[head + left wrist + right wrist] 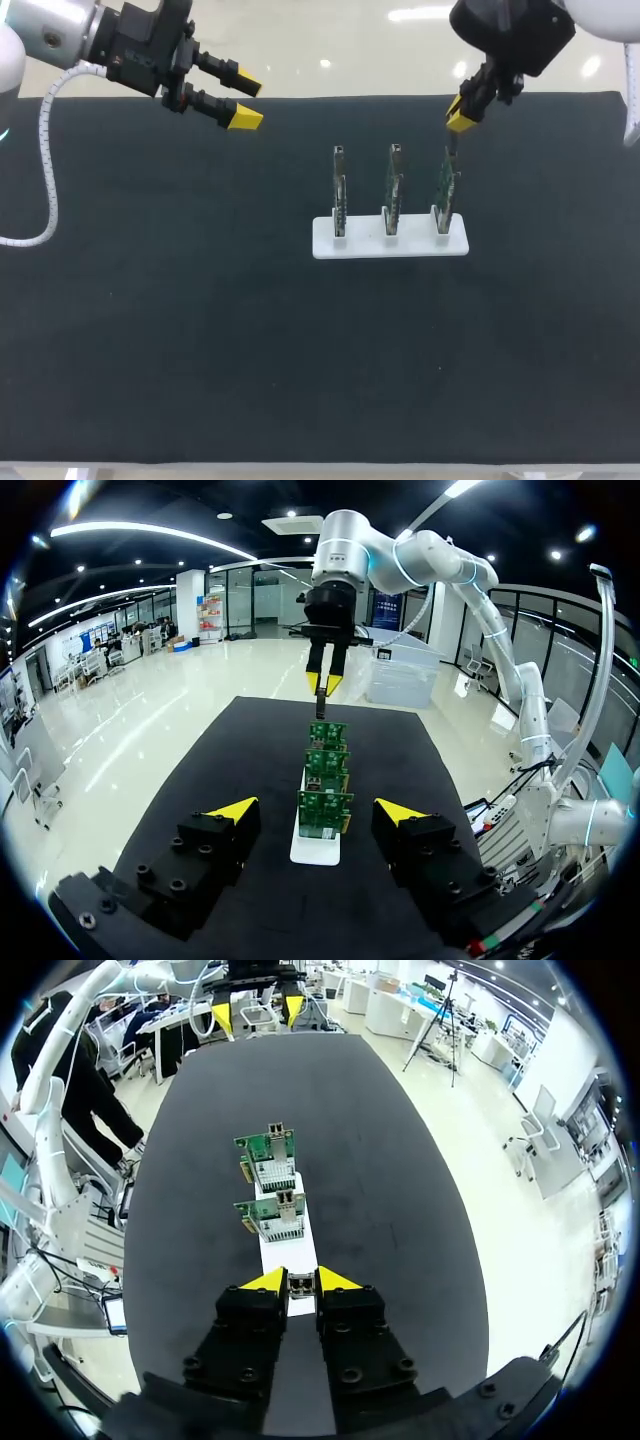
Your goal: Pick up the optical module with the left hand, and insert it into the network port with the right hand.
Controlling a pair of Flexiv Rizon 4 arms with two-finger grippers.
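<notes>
Right jaws pinch the module [299,1283] just above the rightmost card [446,195] in the white stand [390,246], left jaws gape empty far left, so lower it straight, square to the card's port.

No readable text, labels, numbers or signs

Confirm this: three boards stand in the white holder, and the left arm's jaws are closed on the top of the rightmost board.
Not right: the head view shows the jaws of the right arm, not the left, closed on the module above the rightmost board. Three boards do stand in the white holder.
</notes>
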